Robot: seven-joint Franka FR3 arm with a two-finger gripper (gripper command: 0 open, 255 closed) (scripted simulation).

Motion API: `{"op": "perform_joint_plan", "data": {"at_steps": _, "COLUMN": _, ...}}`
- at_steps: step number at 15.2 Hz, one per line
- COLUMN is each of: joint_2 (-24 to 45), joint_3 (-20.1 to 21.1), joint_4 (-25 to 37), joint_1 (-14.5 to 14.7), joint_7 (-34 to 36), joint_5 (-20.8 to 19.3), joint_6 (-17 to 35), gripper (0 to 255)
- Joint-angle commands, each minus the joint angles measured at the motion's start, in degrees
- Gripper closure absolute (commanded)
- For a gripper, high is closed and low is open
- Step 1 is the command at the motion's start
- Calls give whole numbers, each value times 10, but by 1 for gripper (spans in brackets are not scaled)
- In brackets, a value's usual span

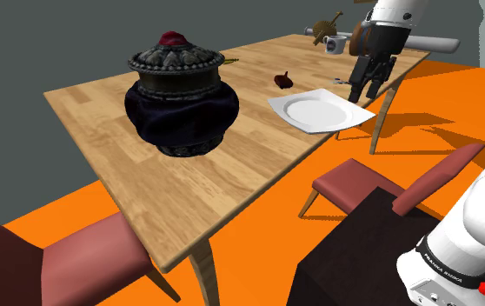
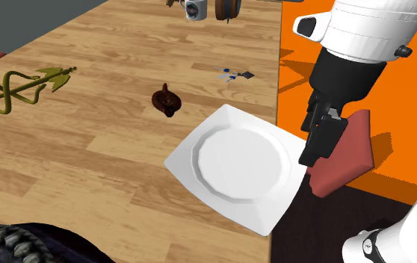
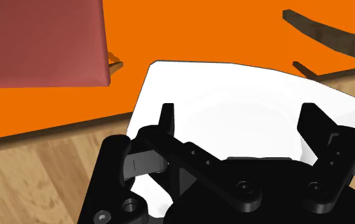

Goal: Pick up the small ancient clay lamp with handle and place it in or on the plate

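Tool (image 3: 238, 114) spread, empty, hovering by plate (image 2: 241, 161) overhanging bench (image 2: 87, 149) edge. Lamp (image 2: 167, 100) sits on bench near plate, not touching. Risk: you swing low toward lamp, clip plate, knock it off.

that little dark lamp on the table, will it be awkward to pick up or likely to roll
The lamp looks rigid and, small beside the plate, probably light. Its rounded body with a stub on one side might twist between the fingers. It sits steady on the table, so a nudge would likely slide it, not roll it.
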Motion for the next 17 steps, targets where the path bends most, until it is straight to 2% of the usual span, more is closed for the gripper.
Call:
{"op": "perform_joint_plan", "data": {"at_steps": 1, "joint_2": 0, "joint_3": 0, "joint_4": 0, "joint_1": 0, "joint_7": 0, "joint_5": 0, "joint_6": 0, "gripper": 0}}
{"op": "perform_joint_plan", "data": {"at_steps": 9, "joint_2": 147, "joint_3": -10, "joint_4": 71, "joint_1": -3, "joint_7": 7, "joint_5": 15, "joint_6": 119, "gripper": 0}}
{"op": "perform_joint_plan", "data": {"at_steps": 17, "joint_2": 296, "joint_3": -25, "joint_4": 184, "joint_1": -6, "joint_7": 11, "joint_5": 38, "joint_6": 199, "gripper": 0}}
